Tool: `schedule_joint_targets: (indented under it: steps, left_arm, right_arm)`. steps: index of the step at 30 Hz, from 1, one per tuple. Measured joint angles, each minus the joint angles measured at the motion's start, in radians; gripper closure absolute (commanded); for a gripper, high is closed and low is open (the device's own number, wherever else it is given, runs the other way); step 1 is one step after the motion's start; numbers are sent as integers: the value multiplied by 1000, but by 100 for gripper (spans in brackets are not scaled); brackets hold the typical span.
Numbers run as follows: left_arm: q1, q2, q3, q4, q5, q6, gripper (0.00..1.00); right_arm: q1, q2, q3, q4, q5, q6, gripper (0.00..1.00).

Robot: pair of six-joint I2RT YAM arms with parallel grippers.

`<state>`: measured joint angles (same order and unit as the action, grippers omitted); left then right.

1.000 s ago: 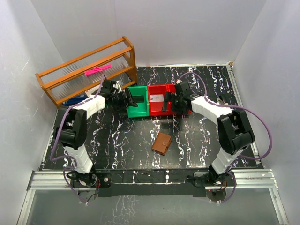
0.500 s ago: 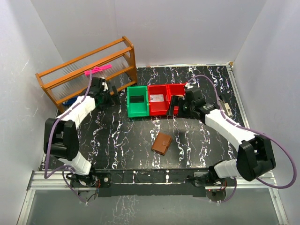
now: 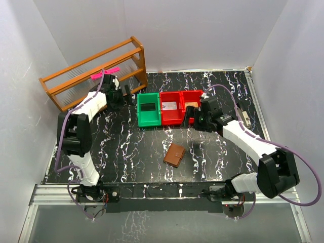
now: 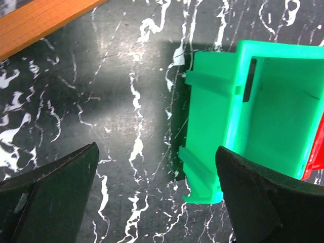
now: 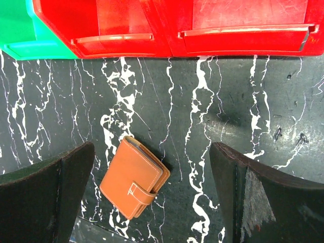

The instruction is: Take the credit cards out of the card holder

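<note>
1. Both end effectors are released and empty. The right end effector [image 5: 152,147] hovers over the black marbled worktop [image 5: 243,101], and the left end effector [image 4: 156,149] hangs beside the green plastic bin [image 4: 207,131].
2. The small brown leather card holder [image 5: 134,177] lies closed, tab fastened, below the right end effector, nearer its left finger.
3. No credit cards show clearly. The likely next step is for the right end effector to descend and unfasten the tab.

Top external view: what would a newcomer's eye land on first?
The bright green plastic bin and two red plastic bins, lined up side by side towards the back, pop against the black white-veined marble tabletop. Next comes the small brown leather wallet, closed, lying alone nearer the front centre. Then the orange-brown wooden rack at the back left.
</note>
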<state>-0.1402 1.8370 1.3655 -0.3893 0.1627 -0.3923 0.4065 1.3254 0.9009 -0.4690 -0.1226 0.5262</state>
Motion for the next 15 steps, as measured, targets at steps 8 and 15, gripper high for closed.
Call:
schedule_joint_targets:
  steps: [8,15]
  left_arm:
    - [-28,90,114,-16,65,-1,1]
    - [-90,76,84,12,68,-2,1]
  right_arm:
    - [0,-15,0,-2,0,0,2]
    - [0,-15,0,-4,-4,0,2]
